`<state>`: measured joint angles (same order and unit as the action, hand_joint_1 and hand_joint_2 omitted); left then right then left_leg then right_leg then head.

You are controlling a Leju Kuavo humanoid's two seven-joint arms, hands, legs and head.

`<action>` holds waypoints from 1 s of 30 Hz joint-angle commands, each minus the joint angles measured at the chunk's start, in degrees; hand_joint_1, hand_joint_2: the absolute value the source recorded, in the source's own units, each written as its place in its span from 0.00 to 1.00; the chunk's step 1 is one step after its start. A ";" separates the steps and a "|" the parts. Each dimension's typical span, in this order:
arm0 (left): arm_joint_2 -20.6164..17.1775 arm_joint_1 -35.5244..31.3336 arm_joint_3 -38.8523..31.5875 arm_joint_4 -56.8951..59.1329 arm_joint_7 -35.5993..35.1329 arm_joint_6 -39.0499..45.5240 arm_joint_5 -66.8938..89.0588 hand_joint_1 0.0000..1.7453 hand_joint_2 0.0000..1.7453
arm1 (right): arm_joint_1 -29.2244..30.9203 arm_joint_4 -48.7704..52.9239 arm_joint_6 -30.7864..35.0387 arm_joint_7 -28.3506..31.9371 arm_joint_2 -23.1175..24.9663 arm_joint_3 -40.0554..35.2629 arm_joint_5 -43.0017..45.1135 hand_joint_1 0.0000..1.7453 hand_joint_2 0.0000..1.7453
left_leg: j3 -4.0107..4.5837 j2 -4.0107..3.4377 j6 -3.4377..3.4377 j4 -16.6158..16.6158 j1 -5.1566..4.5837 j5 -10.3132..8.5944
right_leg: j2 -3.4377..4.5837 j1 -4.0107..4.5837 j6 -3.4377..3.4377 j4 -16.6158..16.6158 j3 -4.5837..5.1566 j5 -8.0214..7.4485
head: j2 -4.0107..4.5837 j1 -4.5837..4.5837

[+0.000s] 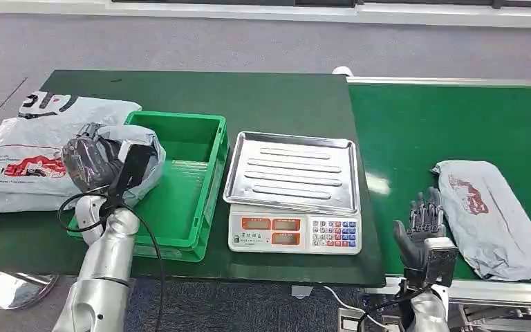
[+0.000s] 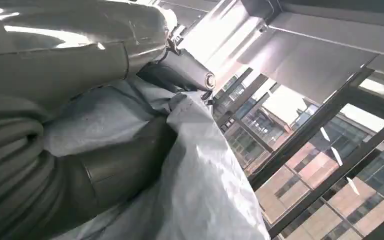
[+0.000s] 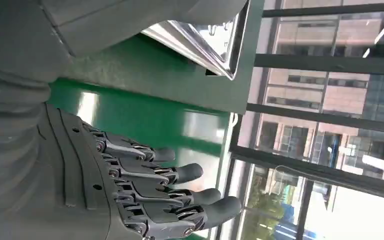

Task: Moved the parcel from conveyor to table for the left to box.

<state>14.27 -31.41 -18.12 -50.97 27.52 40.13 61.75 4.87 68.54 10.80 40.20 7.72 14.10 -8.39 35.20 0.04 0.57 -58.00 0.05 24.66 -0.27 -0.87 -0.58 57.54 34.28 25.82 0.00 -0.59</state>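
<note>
- The left hand (image 1: 90, 160) grips a grey plastic parcel (image 1: 140, 149) over the green plastic crate (image 1: 193, 142).
- Right of the crate, the right hand (image 1: 423, 223) hovers empty, fingers apart, beside another grey parcel (image 1: 487, 218).

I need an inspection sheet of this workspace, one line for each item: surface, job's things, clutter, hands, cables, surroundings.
Surface: dark green table; brighter green conveyor on its right.
Job's things: grey parcel lies on the conveyor; held parcel over the green crate; scale beside the crate.
Clutter: grey mail bags at the table's left end.
Hands: left hand grips the held parcel; right hand empty, fingers apart.
Cables: black cable along the left arm.
Surroundings: grey floor.
</note>
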 commanded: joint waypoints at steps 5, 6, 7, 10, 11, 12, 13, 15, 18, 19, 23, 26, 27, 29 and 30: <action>-8.53 -11.21 11.42 30.82 -28.40 -16.33 13.60 1.00 1.00 | 3.28 -3.63 -0.91 -0.20 -1.87 1.75 -0.29 0.00 1.00 | -0.06 0.07 0.03 0.04 -0.01 -0.03 | -0.08 0.02 0.07 -0.05 -0.06 -0.03 | 0.00 0.00; -8.25 -11.20 12.14 30.95 -29.11 -20.48 13.42 1.00 1.00 | 3.38 -3.75 -0.94 -0.20 -1.92 2.06 -0.46 0.00 1.00 | -0.14 0.07 0.05 0.09 0.02 -0.06 | -0.06 0.03 0.10 -0.12 -0.13 -0.05 | 0.00 0.00; -8.04 -11.54 13.54 31.76 -30.14 -23.28 14.48 0.72 1.00 | 3.40 -3.76 -0.99 -0.20 -1.99 2.36 -0.50 0.00 1.00 | -0.07 0.09 0.03 0.04 0.01 -0.06 | -0.10 0.02 0.08 -0.08 -0.10 -0.04 | 0.00 0.00; -6.06 -10.40 13.27 29.13 -25.70 -16.81 10.34 0.00 1.00 | 2.56 -2.43 -1.48 -0.22 -1.15 4.02 -0.63 0.00 1.00 | -0.09 0.07 0.03 0.04 0.01 -0.04 | -0.09 0.01 0.07 -0.08 -0.12 -0.04 | 0.00 0.00; -0.81 -7.35 1.31 21.07 -5.17 -24.41 -9.49 0.00 1.00 | 2.35 -2.04 -1.00 -0.20 -1.15 2.91 -2.53 0.00 1.00 | -0.16 0.15 0.02 0.09 0.02 -0.05 | -0.16 0.03 0.08 -0.15 -0.24 -0.03 | 0.00 0.00; 0.20 -2.83 8.33 12.26 12.48 -29.34 -30.14 0.00 1.00 | 2.98 -2.69 -0.42 -0.20 -1.27 1.92 -3.03 0.00 1.00 | -0.13 0.14 0.02 0.07 0.02 -0.04 | -0.15 0.02 0.07 -0.12 -0.21 -0.03 | 0.00 0.00; -0.14 0.85 15.42 6.90 12.48 -30.22 -38.12 0.00 1.00 | 3.72 -3.66 0.98 -0.20 -1.58 0.76 -3.49 0.00 1.00 | -0.08 0.21 0.00 0.05 0.03 -0.04 | -0.22 0.04 0.06 -0.16 -0.21 -0.02 | 0.00 0.00; -0.46 4.06 23.54 2.52 12.48 -30.19 -49.25 0.00 1.00 | 5.03 -5.41 3.32 -0.20 -2.43 -1.13 -3.62 0.00 1.00 | -0.13 -0.06 0.01 0.06 -0.06 -0.01 | 0.05 -0.05 0.04 -0.11 -0.12 -0.06 | 0.00 0.00; 0.37 2.16 26.19 8.47 12.48 -27.22 -54.37 0.00 1.00 | 5.45 -6.33 2.69 -0.20 -3.34 -1.55 -1.20 0.00 1.00 | -0.08 0.08 -0.01 0.02 -0.01 0.02 | -0.07 0.00 0.03 -0.16 -0.22 -0.05 | 0.00 0.00; 0.05 2.00 26.65 9.07 12.48 -27.09 -55.93 0.00 0.00 | 5.47 -6.46 2.27 -0.20 -3.56 -1.70 -0.72 0.00 1.00 | -0.17 0.10 -0.02 0.07 -0.02 0.04 | -0.07 -0.01 0.03 -0.20 -0.29 -0.04 | 0.00 0.00; -0.78 2.40 25.72 7.77 12.48 -31.09 -61.20 0.00 0.00 | 6.58 -6.14 2.12 -0.20 -4.34 -2.73 -1.12 0.00 1.00 | -0.13 0.03 -0.03 0.08 -0.03 0.02 | -0.03 -0.03 0.02 -0.19 -0.21 -0.07 | 0.00 0.00; -0.67 3.44 25.26 4.71 12.48 -32.49 -63.02 0.00 0.00 | 9.71 -6.70 2.31 -0.30 -5.76 -3.22 -2.17 0.00 1.00 | -0.13 -0.04 -0.03 0.10 -0.01 0.03 | 0.03 0.00 0.03 -0.23 -0.20 -0.09 | 0.00 0.00; -0.59 3.56 25.33 4.38 12.48 -32.53 -63.07 0.00 0.00 | 10.47 -6.98 2.42 -0.62 -6.27 -3.42 -2.90 0.00 1.00 | -0.05 -0.12 -0.05 0.02 -0.07 0.04 | 0.10 -0.06 0.00 -0.10 -0.07 -0.07 | 0.00 0.00; -0.63 3.56 26.05 4.08 12.48 -32.83 -62.74 0.00 0.00 | 12.50 -7.34 2.87 -1.18 -7.51 -3.29 -4.03 0.00 1.00 | -0.08 -0.19 -0.04 0.04 -0.06 0.04 | 0.18 -0.05 0.01 -0.12 -0.09 -0.10 | 0.00 0.00; -0.67 3.54 26.63 3.67 12.48 -32.88 -62.56 0.00 0.00 | 14.60 -7.91 1.79 -2.25 -9.16 -2.82 -4.19 0.00 1.00 | 0.03 -0.06 -0.05 -0.01 -0.11 0.00 | 0.05 -0.10 -0.02 -0.03 0.02 -0.08 | 0.00 0.00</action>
<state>14.71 -28.07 3.80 -44.88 40.48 8.13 -0.88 10.33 66.23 13.22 40.04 5.07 13.64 -10.89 35.24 0.11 0.53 -58.02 -0.03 24.63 -0.33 -0.96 -0.61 57.53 34.29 25.78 0.00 -0.59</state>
